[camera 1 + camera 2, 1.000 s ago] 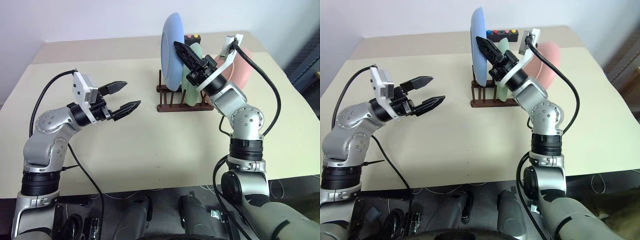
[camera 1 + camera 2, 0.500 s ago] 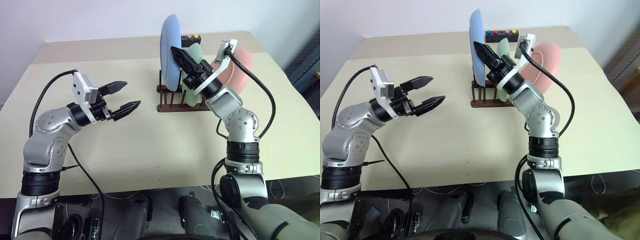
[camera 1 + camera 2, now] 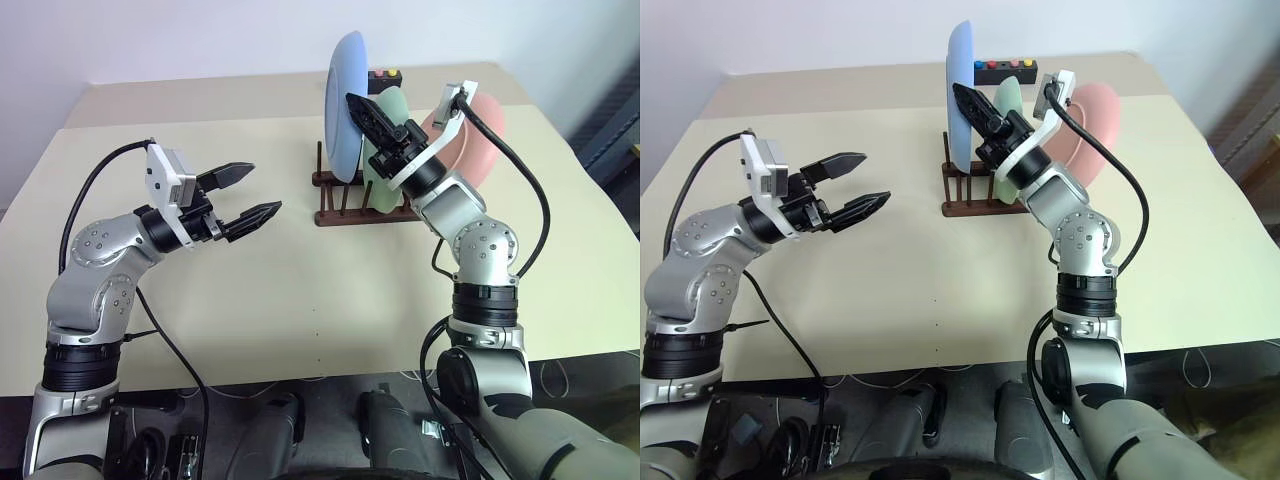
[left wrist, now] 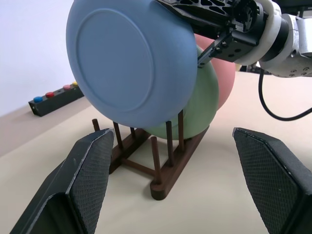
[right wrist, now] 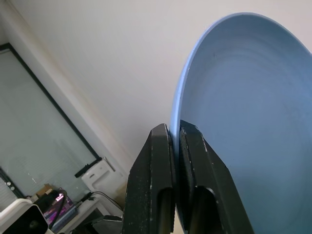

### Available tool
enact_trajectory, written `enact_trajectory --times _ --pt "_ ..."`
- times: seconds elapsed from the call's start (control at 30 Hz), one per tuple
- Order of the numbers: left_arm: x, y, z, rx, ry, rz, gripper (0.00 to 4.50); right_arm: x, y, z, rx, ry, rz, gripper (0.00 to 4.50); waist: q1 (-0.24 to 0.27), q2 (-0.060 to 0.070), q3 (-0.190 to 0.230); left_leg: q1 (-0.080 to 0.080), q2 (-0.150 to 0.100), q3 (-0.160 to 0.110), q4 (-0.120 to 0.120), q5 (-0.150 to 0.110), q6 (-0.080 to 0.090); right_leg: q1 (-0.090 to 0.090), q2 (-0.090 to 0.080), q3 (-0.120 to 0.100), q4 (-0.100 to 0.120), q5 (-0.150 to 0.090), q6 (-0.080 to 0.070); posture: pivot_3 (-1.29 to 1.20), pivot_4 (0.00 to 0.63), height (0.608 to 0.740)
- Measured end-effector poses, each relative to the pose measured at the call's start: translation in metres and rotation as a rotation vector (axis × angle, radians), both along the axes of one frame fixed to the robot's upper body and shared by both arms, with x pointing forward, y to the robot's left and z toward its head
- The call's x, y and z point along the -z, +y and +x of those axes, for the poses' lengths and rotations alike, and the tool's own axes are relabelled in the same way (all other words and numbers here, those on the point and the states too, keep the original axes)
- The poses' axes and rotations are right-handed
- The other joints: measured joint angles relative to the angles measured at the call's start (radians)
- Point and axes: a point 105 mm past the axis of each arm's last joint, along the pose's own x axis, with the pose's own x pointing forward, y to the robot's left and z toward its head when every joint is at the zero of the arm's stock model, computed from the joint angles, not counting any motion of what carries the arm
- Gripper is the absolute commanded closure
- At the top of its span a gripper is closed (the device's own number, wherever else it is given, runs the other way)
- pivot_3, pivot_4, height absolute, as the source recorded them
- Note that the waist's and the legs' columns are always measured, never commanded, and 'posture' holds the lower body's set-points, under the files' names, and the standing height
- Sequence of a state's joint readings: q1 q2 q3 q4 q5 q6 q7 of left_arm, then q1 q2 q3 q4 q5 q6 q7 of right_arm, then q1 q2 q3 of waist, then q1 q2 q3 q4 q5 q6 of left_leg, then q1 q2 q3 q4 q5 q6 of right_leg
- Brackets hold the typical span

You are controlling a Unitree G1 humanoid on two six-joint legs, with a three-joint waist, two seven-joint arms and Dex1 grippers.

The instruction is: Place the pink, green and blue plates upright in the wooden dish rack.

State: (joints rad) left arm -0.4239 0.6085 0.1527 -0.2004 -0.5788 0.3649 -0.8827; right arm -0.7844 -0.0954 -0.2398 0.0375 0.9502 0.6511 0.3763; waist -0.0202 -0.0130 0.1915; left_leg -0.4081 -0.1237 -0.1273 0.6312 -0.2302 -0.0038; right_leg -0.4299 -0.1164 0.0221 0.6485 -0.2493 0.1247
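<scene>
The right gripper (image 5: 174, 146) pinches the rim of the round blue plate (image 3: 345, 105), upright at the left end of the small dark wooden peg rack (image 3: 345, 205), beside the green plate (image 3: 385, 150) and the pink plate (image 3: 478, 135). Last step, probably: release gently (the blue plate may tip). The left gripper (image 3: 250, 195) hangs spread, well left of the rack.

Head views look down over the table (image 3: 300, 300); wrist views sit close to the rack (image 4: 161, 165).

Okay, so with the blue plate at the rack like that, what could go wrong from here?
1. The right gripper pinches only the blue plate rim; letting go before it sits between the wooden dish rack pegs could tip it over.
2. The green plate stands close on its right, so a push could knock it.
</scene>
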Motion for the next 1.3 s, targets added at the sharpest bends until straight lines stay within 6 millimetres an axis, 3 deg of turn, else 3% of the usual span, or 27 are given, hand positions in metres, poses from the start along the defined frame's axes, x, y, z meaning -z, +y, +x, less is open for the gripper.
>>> enact_trajectory --times 0.27,0.47,0.8,1.3 --pt "0.000 0.000 0.000 0.000 0.000 0.000 0.49 0.000 0.000 0.001 -0.010 0.034 0.021 4.45 0.000 0.000 0.000 0.000 0.000 0.000 0.000 0.000 0.000 0.000 0.000 0.000 0.000 0.000 0.000 0.00 0.150 0.740" --pt "0.000 0.000 0.000 -0.002 0.000 -0.001 0.49 -0.016 0.004 -0.001 -0.025 -0.002 0.027 4.45 0.000 0.000 0.000 0.000 0.000 0.000 0.000 0.000 0.000 0.000 0.000 0.000 0.000 0.000 0.000 0.00 0.150 0.740" --pt "0.000 0.000 0.001 -0.008 0.000 -0.003 0.49 -0.015 0.008 -0.001 -0.036 0.012 0.026 4.45 0.000 0.000 0.000 0.000 0.000 0.000 0.000 0.000 0.000 0.000 0.000 0.000 0.000 0.000 0.000 0.00 0.150 0.740" --pt "0.000 0.000 0.001 -0.010 0.000 -0.003 0.49 0.016 0.010 0.000 -0.024 0.057 -0.049 4.45 0.000 0.000 0.000 0.000 0.000 0.000 0.000 0.000 0.000 0.000 0.000 0.000 0.000 0.000 0.000 0.00 0.150 0.740"
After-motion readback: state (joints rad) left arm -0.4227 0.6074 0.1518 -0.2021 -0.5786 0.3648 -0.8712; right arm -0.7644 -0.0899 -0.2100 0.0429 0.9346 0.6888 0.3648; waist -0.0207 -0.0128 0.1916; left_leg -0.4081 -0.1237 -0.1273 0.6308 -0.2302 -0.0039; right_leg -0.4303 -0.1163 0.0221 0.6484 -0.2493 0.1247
